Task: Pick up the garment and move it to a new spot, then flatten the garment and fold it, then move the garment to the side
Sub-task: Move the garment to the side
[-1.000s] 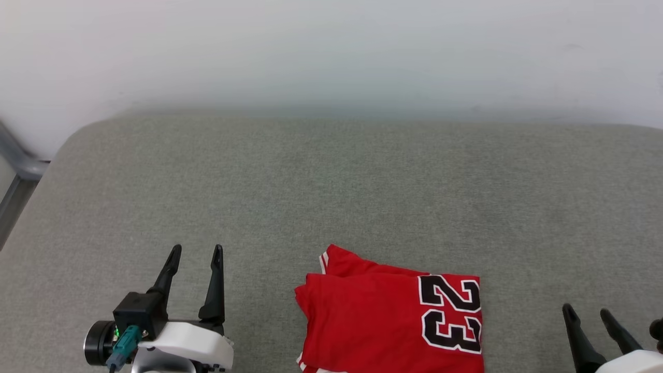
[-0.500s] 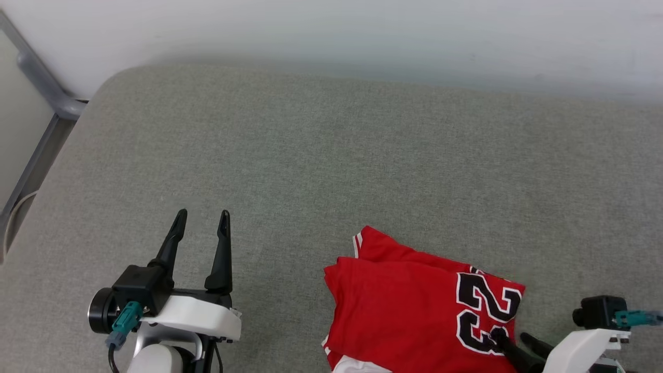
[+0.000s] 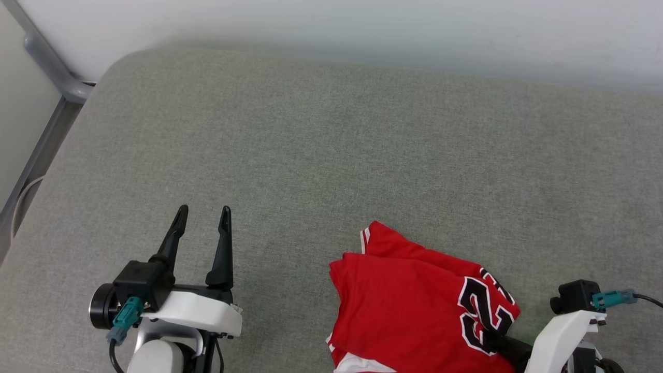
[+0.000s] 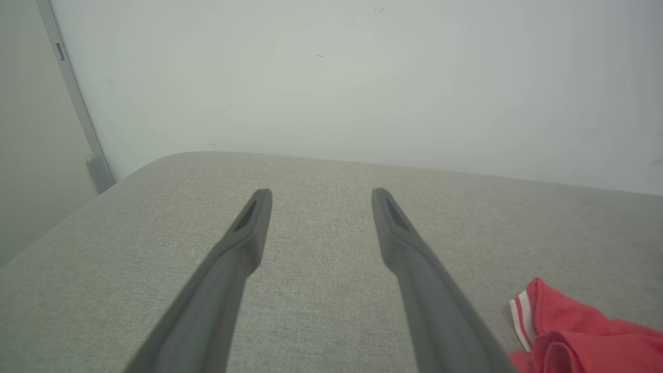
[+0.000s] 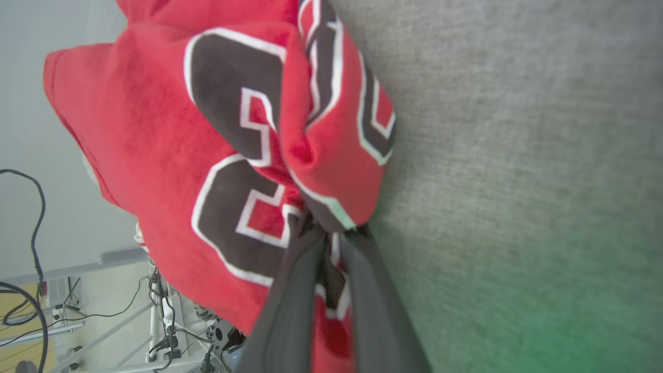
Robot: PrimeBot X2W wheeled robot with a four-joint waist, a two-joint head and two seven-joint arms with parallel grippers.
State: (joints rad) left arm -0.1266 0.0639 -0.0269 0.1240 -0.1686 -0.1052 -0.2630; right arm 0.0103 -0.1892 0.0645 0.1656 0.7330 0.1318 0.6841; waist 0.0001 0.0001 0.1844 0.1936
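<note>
The folded red garment (image 3: 409, 305) with dark white-outlined numbers lies on the grey cushion (image 3: 331, 155) near its front edge, a striped sleeve hem at its far corner. My right gripper (image 3: 492, 338) is shut on the garment's right edge, bunching the numbered fabric (image 5: 243, 134) between its fingers (image 5: 290, 290). Well to the left of the garment, my left gripper (image 3: 202, 217) hovers open over bare cushion, nothing between its fingers (image 4: 248, 233). The garment's striped corner (image 4: 523, 316) peeks in at the lower right of the left wrist view.
A pale wall (image 3: 362, 26) runs behind the cushion. A grey metal frame (image 3: 46, 62) stands at the far left past the cushion's rounded corner. Cables and a stand (image 5: 62, 311) show beyond the cushion's front edge in the right wrist view.
The head camera has turned and tilted. My right gripper came in from the lower right, turned sideways and closed on the garment's numbered right edge, which now puckers. The left gripper stays open.
</note>
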